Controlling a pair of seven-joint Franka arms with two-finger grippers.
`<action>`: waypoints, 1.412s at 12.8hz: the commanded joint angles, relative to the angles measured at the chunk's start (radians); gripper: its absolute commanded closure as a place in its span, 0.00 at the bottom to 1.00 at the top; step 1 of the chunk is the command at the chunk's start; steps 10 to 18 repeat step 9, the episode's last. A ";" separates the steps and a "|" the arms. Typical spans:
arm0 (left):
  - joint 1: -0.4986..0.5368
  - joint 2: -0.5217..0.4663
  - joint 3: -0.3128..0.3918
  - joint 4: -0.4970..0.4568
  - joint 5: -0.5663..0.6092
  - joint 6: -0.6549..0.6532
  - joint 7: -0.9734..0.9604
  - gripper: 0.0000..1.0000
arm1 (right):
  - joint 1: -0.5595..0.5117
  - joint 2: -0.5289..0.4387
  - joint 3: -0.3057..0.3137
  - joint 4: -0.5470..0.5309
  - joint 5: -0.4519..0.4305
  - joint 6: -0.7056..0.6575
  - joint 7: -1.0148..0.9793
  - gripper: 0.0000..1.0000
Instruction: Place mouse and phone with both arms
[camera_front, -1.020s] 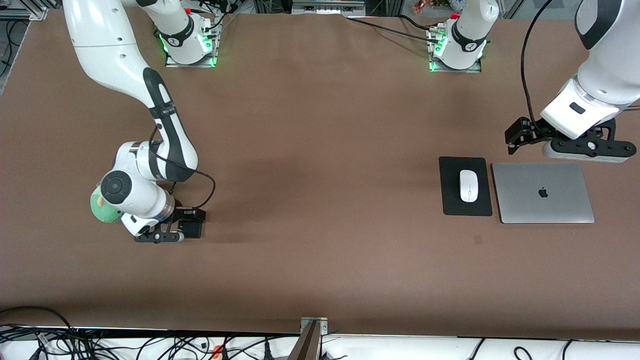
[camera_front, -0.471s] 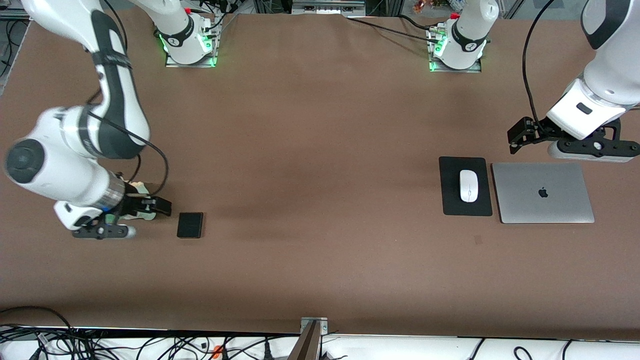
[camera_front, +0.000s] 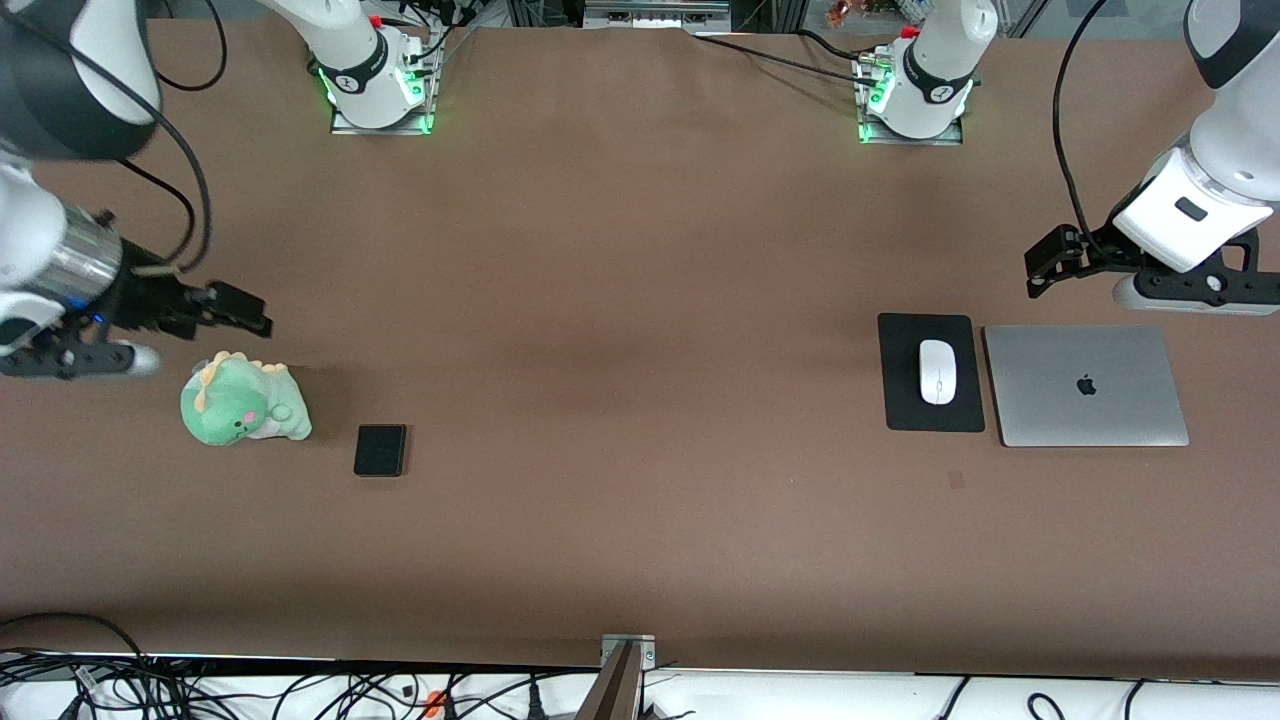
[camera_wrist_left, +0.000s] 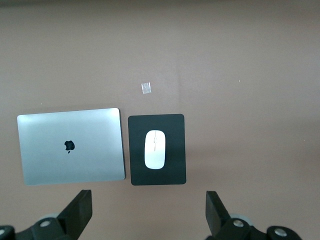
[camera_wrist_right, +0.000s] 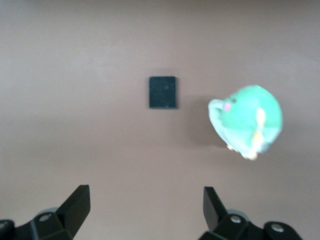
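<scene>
The mouse lies on the pad beside the laptop, long axis pointing toward the bases; the left gripper, jaws apart and empty, hangs over bare desk nearby. The phone lies beside the plush, nearer the right gripper, whose jaws are also apart and empty.

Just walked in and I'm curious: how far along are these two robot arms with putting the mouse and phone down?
Both look placed: the mouse lies on the mouse pad, the phone beside the plush dinosaur. The left claw and right claw are open, holding nothing. Nothing obvious remains.
</scene>
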 joint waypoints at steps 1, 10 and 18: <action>0.004 -0.019 0.000 0.006 -0.021 -0.029 -0.003 0.00 | 0.002 -0.101 0.010 -0.106 -0.052 -0.012 0.007 0.00; 0.004 -0.040 -0.006 0.004 -0.021 -0.079 -0.003 0.00 | 0.017 -0.102 0.012 -0.076 -0.100 -0.020 -0.009 0.00; 0.004 -0.040 -0.006 0.004 -0.021 -0.079 -0.003 0.00 | 0.017 -0.102 0.012 -0.076 -0.100 -0.020 -0.009 0.00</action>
